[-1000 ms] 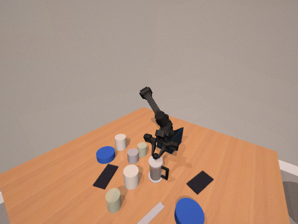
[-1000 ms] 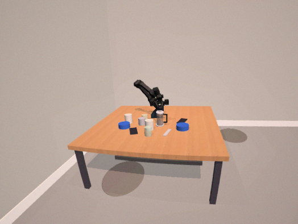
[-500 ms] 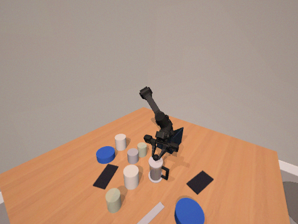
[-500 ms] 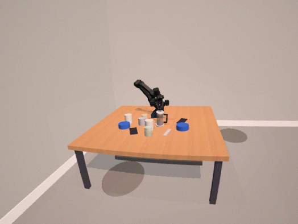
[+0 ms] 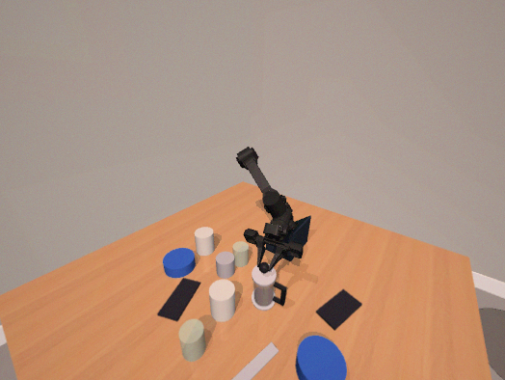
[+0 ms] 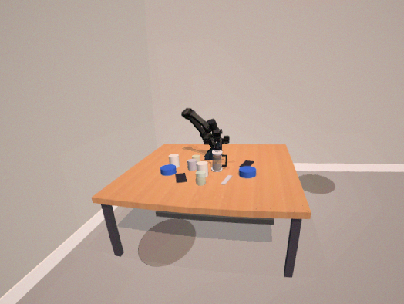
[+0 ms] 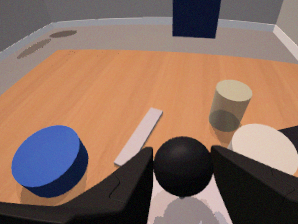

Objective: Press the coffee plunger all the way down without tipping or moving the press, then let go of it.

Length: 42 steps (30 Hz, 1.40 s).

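The coffee press [image 5: 264,290] [image 6: 217,162] stands upright on the table, a clear cylinder with a pale lid, a pale base ring and a black handle on its right side. Its black round plunger knob [image 5: 264,267] [image 7: 183,166] sits right at the lid, with no rod visible between them in the top view. My gripper [image 5: 264,268] [image 7: 181,153] is shut on the knob, one fingertip on each side of it. In the exterior view the knob and fingertips are too small to tell apart.
White cylinders [image 5: 222,300] [image 5: 204,241], a lilac one [image 5: 225,264] and green ones [image 5: 192,339] [image 5: 240,254] stand left of the press. Blue discs [image 5: 178,262] [image 5: 321,359], black flat pads [image 5: 179,299] [image 5: 338,309] and a pale bar [image 5: 256,363] [image 7: 139,136] lie around it.
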Available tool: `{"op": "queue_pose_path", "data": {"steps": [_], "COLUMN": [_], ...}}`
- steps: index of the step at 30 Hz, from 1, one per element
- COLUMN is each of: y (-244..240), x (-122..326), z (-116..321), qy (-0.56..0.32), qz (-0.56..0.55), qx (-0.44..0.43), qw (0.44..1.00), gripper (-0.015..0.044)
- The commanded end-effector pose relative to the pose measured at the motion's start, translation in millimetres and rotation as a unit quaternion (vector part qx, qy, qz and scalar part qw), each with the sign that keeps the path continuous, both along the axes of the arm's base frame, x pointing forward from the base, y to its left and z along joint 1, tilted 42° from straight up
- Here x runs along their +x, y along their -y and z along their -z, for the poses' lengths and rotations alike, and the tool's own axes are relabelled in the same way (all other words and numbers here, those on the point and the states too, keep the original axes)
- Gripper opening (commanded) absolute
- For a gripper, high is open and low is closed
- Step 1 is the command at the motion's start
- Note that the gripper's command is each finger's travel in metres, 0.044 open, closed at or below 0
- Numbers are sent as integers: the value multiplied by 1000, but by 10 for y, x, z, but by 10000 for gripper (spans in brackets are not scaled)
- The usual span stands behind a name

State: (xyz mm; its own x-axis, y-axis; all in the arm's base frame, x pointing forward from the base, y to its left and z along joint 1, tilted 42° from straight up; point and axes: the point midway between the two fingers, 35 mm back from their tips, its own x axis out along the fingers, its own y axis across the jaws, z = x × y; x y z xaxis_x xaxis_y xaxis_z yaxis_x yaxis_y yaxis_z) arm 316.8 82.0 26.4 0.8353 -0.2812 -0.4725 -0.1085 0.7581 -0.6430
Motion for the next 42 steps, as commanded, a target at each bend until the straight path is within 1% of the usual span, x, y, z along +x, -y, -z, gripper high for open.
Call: {"op": "queue_pose_path", "data": {"steps": [1, 5, 17, 21, 24, 31, 42], "y": [2, 2, 2, -9, -106, -415, -418], "x": [-2, -2, -2, -5, -37, -320, -331], "z": [2, 2, 2, -8, -108, -681, -695], "qy": [-1, -1, -1, -1, -4, -5, -4], "qz": [0, 0, 0, 0, 3, 7, 7], "qx": [0, 0, 0, 0, 1, -4, -4], "qw": [1000, 1000, 1000, 1000, 1000, 1000, 1000], "gripper": [129, 129, 440, 440, 440, 440, 440]}}
